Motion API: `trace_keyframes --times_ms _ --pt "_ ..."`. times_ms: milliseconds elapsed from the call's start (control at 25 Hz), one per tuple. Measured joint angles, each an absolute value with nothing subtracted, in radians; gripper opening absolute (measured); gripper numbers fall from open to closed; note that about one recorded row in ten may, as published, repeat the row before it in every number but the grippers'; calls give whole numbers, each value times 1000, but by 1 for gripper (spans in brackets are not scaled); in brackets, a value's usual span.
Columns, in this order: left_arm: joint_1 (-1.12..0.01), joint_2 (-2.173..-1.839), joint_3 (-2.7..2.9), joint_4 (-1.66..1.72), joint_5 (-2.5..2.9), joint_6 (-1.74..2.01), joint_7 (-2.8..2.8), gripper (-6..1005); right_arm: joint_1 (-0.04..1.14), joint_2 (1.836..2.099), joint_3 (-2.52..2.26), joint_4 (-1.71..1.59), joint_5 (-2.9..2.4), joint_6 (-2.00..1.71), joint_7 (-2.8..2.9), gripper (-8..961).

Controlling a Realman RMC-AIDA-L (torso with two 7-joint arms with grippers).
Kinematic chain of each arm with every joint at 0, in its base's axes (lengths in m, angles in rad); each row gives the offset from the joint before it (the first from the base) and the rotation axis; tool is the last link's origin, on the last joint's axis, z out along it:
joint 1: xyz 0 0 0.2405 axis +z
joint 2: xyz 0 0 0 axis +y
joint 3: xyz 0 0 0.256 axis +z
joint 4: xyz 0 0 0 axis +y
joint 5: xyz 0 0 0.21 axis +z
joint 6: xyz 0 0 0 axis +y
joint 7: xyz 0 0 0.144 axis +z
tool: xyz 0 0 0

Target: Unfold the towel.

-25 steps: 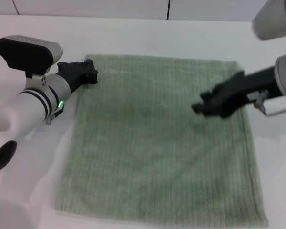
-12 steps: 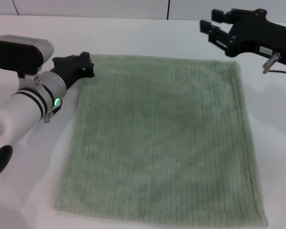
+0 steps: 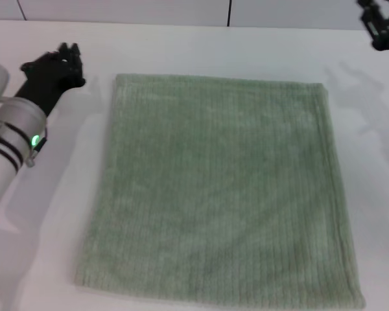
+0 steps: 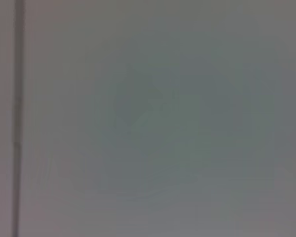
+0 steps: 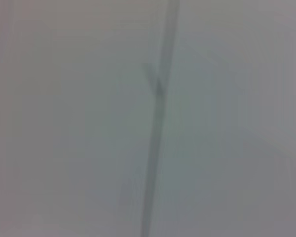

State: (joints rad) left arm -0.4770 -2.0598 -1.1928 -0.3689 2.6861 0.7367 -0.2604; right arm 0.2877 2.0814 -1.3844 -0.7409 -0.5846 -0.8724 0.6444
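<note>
The pale sage-green towel [image 3: 217, 188] lies spread flat and roughly square on the white table in the head view. My left gripper [image 3: 59, 59] is off the towel, to the left of its far left corner, holding nothing. My right gripper [image 3: 380, 23] shows only partly at the top right edge, raised and away from the towel's far right corner. Both wrist views show only blurred pale surfaces with a dark line.
The white table [image 3: 45, 246] surrounds the towel. A wall with a dark vertical seam [image 3: 229, 13] runs along the far edge.
Both arms have pulled back from the towel: the left gripper moved left off the far left corner, the right gripper lifted and moved up to the right, almost out of view. The towel stays flat.
</note>
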Motion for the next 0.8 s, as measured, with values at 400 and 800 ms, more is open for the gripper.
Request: trace_keyframes --times_ms 400,800 --pt "-402 -2059 -1249 -364 2685 913 -193 279 265 2085 -1246 -615 -505 -1057 621 373" --pt "-395 -2065 -1278 -342 2678 925 -193 856 297 2087 -1186 -364 -241 -1283 262 751"
